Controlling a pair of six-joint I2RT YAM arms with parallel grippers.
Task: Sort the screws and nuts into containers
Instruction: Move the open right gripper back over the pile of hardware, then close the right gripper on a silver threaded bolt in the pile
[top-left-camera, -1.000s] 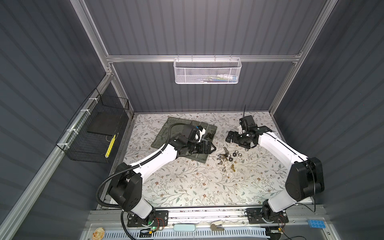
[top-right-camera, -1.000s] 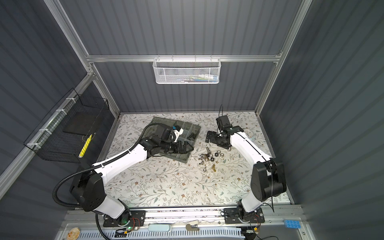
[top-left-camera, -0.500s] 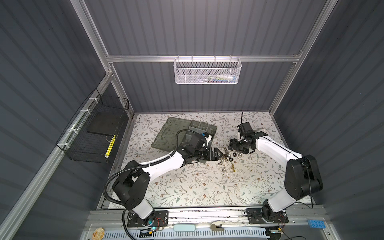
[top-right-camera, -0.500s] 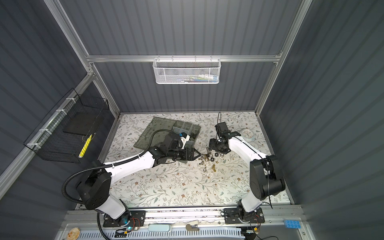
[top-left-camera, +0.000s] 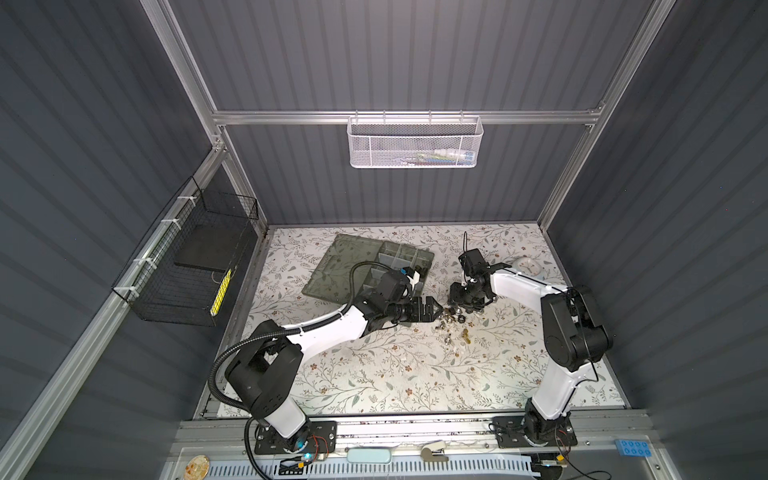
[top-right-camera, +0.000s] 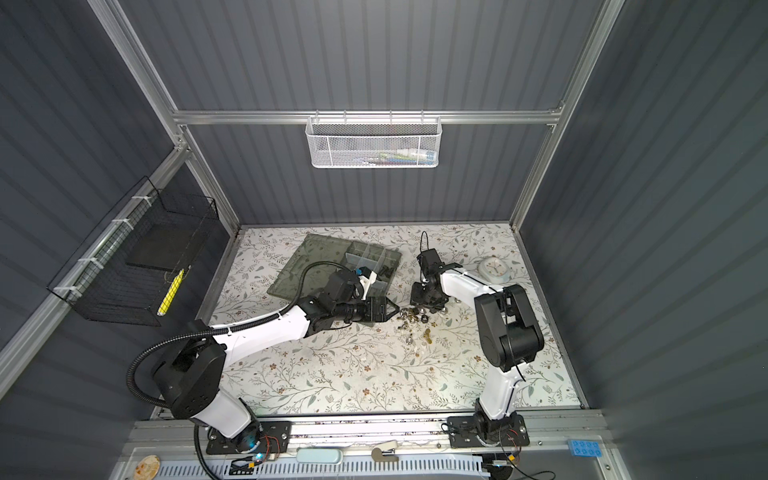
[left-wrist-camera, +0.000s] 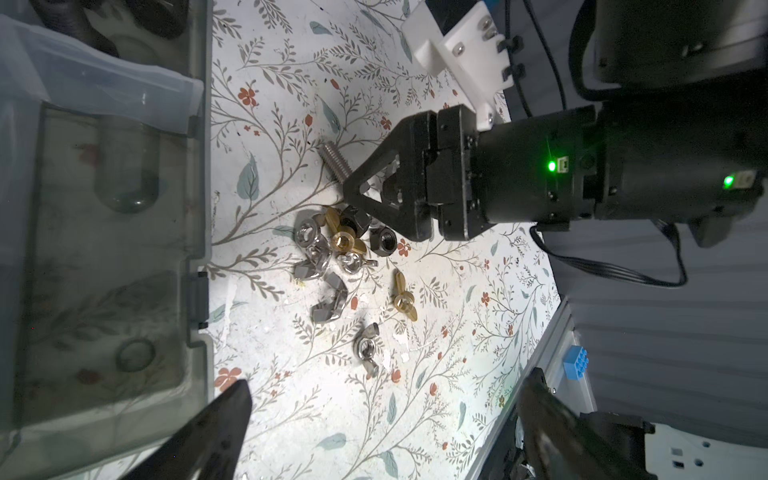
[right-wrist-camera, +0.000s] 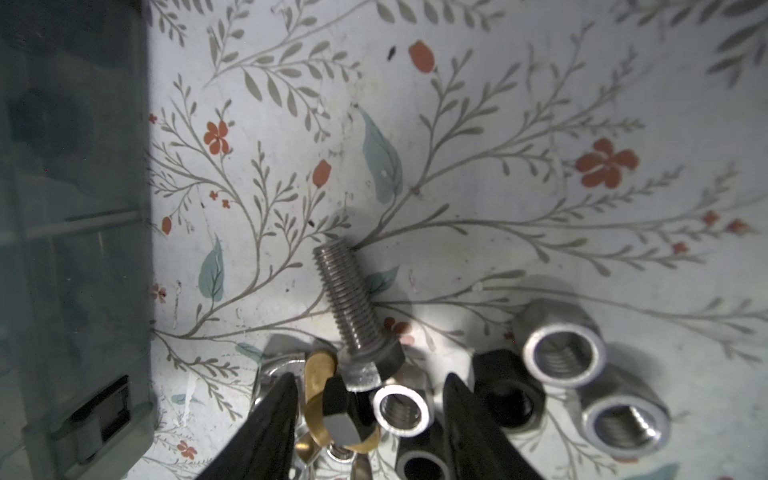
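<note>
Left arm has swung off the organiser box (top-left-camera: 332, 266) and down to the pile, and the right gripper (right-wrist-camera: 370, 411) has dropped onto it too, jaws narrowing! Right gripper now about half open, its 2 fingers straddling the head of 1 silver screw (right-wrist-camera: 347, 299) and a silver nut (right-wrist-camera: 401, 409), with nothing visibly pinched. That screw lies flat on the tabletop (top-left-camera: 395, 374), shank pointing away from the pile. Nuts (left-wrist-camera: 332, 245) in silver, black and brass, some of them wing nuts, cluster beside it, near the box's edge. Left gripper (left-wrist-camera: 386, 411) is spread wide and empty, just beside the pile. Containers (top-left-camera: 401, 255) sit behind, lid lying open.
</note>
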